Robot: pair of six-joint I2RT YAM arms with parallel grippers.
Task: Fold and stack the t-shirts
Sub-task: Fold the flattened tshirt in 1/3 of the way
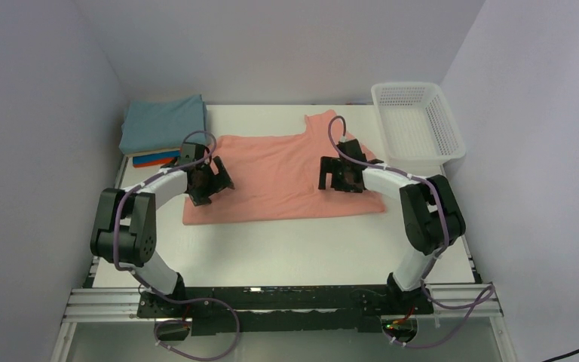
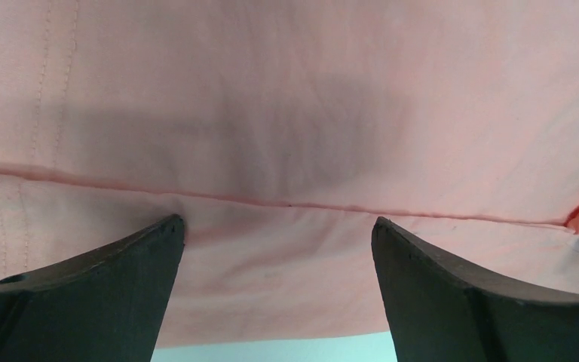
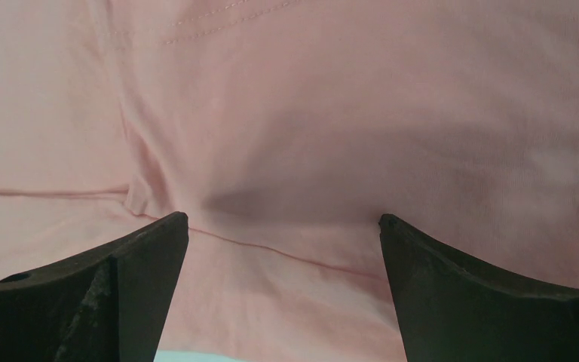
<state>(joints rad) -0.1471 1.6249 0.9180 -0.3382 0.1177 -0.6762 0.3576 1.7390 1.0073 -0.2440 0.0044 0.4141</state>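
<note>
- On the worktop [image 1: 286, 249], mid-field: salmon-pink t-shirt [image 1: 286, 177] lies spread flat, long side running left to right, with one flap poking toward the back wall near its right end
- Left gripper [image 1: 209, 181] sits over the shirt's left edge and right gripper [image 1: 341, 175] over its right part; both are released, fingers wide apart, nothing held, tips low over the cloth
- Wrist views: a layer edge or crease crosses the cloth just ahead of each pair of fingertips; a sliver of bare worktop shows below the cloth in both
- Step in hand, as I read it: pinch both ends and carry a fold across
- To do it well: catch the whole layer at matching points left and right, close firmly before lifting, raise both ends together, keep the cloth taut between them so the fold lands straight
- Cloth looks thin, matte and limp; smooth under the left gripper, puckered into soft wrinkles under the right; double stitch lines show near an edge
- Back-left corner: folded t-shirts [image 1: 162, 124] in a stack, teal on top, blue and orange-red edges beneath
- Back-right: white mesh basket [image 1: 418, 124], apart from the shirt
</note>
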